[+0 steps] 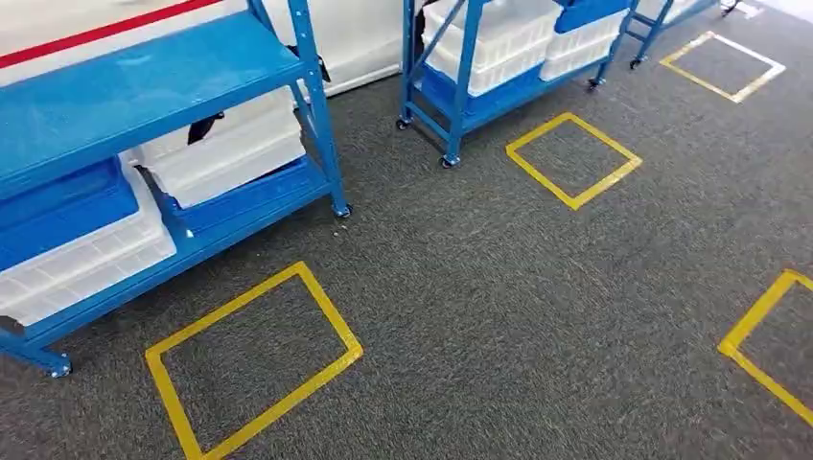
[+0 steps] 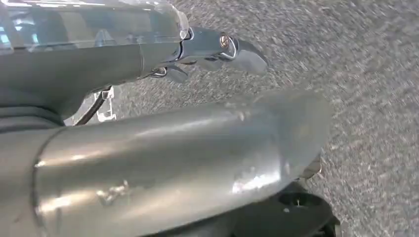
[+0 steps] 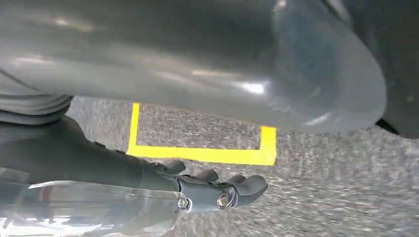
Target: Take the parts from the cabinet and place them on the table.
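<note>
A blue shelf cabinet (image 1: 144, 86) stands at the left in the head view, with white bins (image 1: 225, 149) and a blue bin (image 1: 58, 206) on its lower shelf. I cannot see what the bins hold. My left hand (image 2: 148, 148) hangs over grey carpet, its fingers (image 2: 222, 49) stretched out and apart from the thumb, holding nothing. My right hand (image 3: 188, 64) hangs the same way above a yellow tape corner (image 3: 197, 154), its fingers (image 3: 222, 192) straight and empty.
A second blue rack (image 1: 479, 57) on castors, with stacked white and blue bins, stands farther back. Yellow tape squares mark the grey carpet: one in front of the near cabinet (image 1: 254, 359), one mid-floor (image 1: 573, 160), one at the right edge (image 1: 767, 340).
</note>
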You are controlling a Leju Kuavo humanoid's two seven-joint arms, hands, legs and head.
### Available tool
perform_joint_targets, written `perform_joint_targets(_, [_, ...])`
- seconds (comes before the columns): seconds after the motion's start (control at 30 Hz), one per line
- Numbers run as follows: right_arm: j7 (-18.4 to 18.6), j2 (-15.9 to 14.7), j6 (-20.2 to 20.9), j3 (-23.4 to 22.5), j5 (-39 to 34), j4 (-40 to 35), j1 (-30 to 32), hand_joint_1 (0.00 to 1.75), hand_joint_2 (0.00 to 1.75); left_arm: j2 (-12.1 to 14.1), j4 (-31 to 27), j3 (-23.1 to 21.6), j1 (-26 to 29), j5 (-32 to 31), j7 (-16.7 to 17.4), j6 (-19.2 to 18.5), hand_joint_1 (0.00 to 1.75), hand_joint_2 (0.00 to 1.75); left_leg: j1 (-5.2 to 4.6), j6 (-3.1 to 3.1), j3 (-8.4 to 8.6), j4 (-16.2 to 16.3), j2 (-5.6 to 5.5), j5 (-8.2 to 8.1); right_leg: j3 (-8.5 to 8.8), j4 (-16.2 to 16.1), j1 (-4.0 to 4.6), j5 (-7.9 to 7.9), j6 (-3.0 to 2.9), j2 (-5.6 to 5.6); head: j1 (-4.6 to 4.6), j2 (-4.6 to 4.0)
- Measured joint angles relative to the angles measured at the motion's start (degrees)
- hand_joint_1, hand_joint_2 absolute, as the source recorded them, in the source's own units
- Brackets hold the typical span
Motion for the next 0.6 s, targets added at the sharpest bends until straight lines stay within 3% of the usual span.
perform_joint_targets(0.03, [0.0, 0.0, 0.0, 0.0, 0.0, 0.0, 0.1, 0.00, 0.00, 0.0, 0.0, 0.0, -0.2, 0.0, 0.0, 0.0, 0.00, 0.00, -0.02, 0.22, -0.25, 0.0, -0.58, 0.07, -1.98, 4.0, -0.13, -2.42, 0.07, 1.80, 0.13, 0.02])
perform_joint_targets(0.1, [0.0, 0.0, 0.0, 0.0, 0.2, 0.0, 0.2, 0.00, 0.00, 0.0, 0.0, 0.0, -0.3, 0.0, -0.1, 0.0, 0.00, 0.00, -0.12, 0.36, -0.50, 0.0, -1.93, 0.14, -6.26, 12.4, -0.12, -5.96, 0.27, 2.69, 0.16, 0.02])
perform_joint_targets(0.13, [0.0, 0.0, 0.0, 0.0, 0.2, 0.0, 0.2, 0.00, 0.00, 0.0, 0.0, 0.0, -0.2, 0.0, -0.1, 0.0, 0.00, 0.00, -0.14, 0.36, -0.53, 0.1, -2.73, 0.15, -7.51, 14.6, -0.11, -6.07, 0.34, 2.77, 0.11, 0.00])
perform_joint_targets(0.17, [0.0, 0.0, 0.1, 0.1, 0.2, 0.0, 0.2, 0.00, 0.00, 0.0, 0.0, 0.0, -0.1, 0.0, -0.1, 0.0, 0.00, 0.00, -0.14, 0.34, -0.45, 0.2, -3.66, 0.14, -7.30, 13.7, -0.13, -4.42, 0.28, 2.79, 0.11, 0.00])
perform_joint_targets(0.23, [0.1, 0.0, 0.2, 0.1, 0.3, 0.0, 0.2, 0.00, 0.00, 0.0, 0.0, 0.0, -0.1, 0.0, -0.1, 0.0, 0.00, 0.00, -0.08, 0.17, -0.32, 0.5, -5.40, 0.04, -3.82, 5.7, -0.22, 1.09, 0.05, 3.36, 0.11, 0.00])
perform_joint_targets(0.27, [0.1, -0.1, 0.2, 0.1, 0.3, 0.0, 0.3, 0.00, 0.00, 0.0, 0.0, 0.0, -0.1, 0.0, -0.1, 0.0, 0.00, 0.00, -0.04, -0.06, -0.37, 0.7, -6.13, -0.09, -1.71, 0.8, -0.35, 3.62, -0.07, 5.03, 0.16, 0.00])
perform_joint_targets(0.3, [0.1, -0.1, 0.3, 0.1, 0.3, 0.1, 0.5, 0.00, 0.00, 0.0, 0.0, 0.0, -0.2, -0.1, -0.1, 0.0, 0.00, 0.00, -0.08, -0.32, -0.64, 0.8, -6.56, -0.16, -0.91, -0.9, -0.54, 2.80, -0.32, 7.99, 0.11, 0.00])
perform_joint_targets(0.37, [0.1, -0.1, 0.4, 0.2, 0.3, 0.1, 0.3, 0.00, 0.00, 0.0, 0.0, 0.0, -0.3, -0.1, -0.1, 0.0, 0.00, 0.00, -0.08, -1.09, -1.30, 1.2, -7.70, -0.03, -1.06, -1.6, -0.27, 2.96, -0.42, 7.37, 0.04, 0.02])
perform_joint_targets(0.43, [0.1, -0.1, 0.5, 0.3, 0.4, 0.0, 0.0, 0.00, 0.00, 0.0, 0.0, 0.0, 0.0, -0.1, -0.1, 0.0, 0.00, 0.00, 0.03, -1.91, -1.68, 0.8, -9.12, 0.23, -0.83, -1.8, -0.26, 3.05, -1.12, 6.05, 0.11, 0.02])
perform_joint_targets(0.47, [0.1, 0.1, 0.5, 0.3, 0.4, 0.0, 0.1, 0.00, 0.00, 0.1, 0.0, 0.1, 0.0, -0.1, -0.1, 0.0, 0.00, 0.00, -0.05, -2.10, -1.66, 1.0, -9.10, 0.02, -0.62, -2.3, -0.68, 3.32, -1.56, 5.09, 0.13, 0.02])
perform_joint_targets(0.5, [0.1, 0.0, 0.4, 0.3, 0.4, 0.0, 0.1, 0.00, 0.00, 0.1, 0.0, 0.1, 0.0, -0.1, -0.1, 0.0, 0.00, 0.00, -0.35, -2.32, -2.12, 2.5, -5.86, -1.21, -0.46, -2.5, -0.56, 3.33, -1.87, 4.48, -0.13, 0.02])
perform_joint_targets(0.53, [0.0, 0.0, 0.4, 0.3, 0.4, 0.0, 0.1, 0.00, 0.00, 0.1, 0.0, 0.1, 0.0, -0.1, -0.1, 0.0, 0.00, 0.00, -0.26, -2.49, -3.83, 6.2, -3.58, -3.56, -0.46, -2.5, -0.41, 3.27, -2.31, 3.63, -0.68, 0.02])
perform_joint_targets(0.57, [0.0, 0.0, 0.5, 0.4, 0.5, 0.0, 0.3, 0.00, 0.00, 0.1, 0.0, 0.1, -0.1, -0.2, -0.1, 0.0, 0.00, 0.00, -0.18, -2.67, -5.95, 10.8, -2.39, -5.91, -0.47, -2.5, -0.20, 3.18, -2.46, 2.78, -0.65, 0.02])
perform_joint_targets(0.6, [0.0, 0.0, 0.5, 0.4, 0.5, 0.0, 0.4, 0.00, 0.00, 0.1, 0.0, 0.1, -0.2, -0.2, -0.1, 0.0, 0.00, 0.00, -0.12, -2.81, -8.16, 15.6, -1.93, -7.87, -0.44, -2.5, -0.03, 3.06, -2.63, 1.78, -0.66, 0.02])
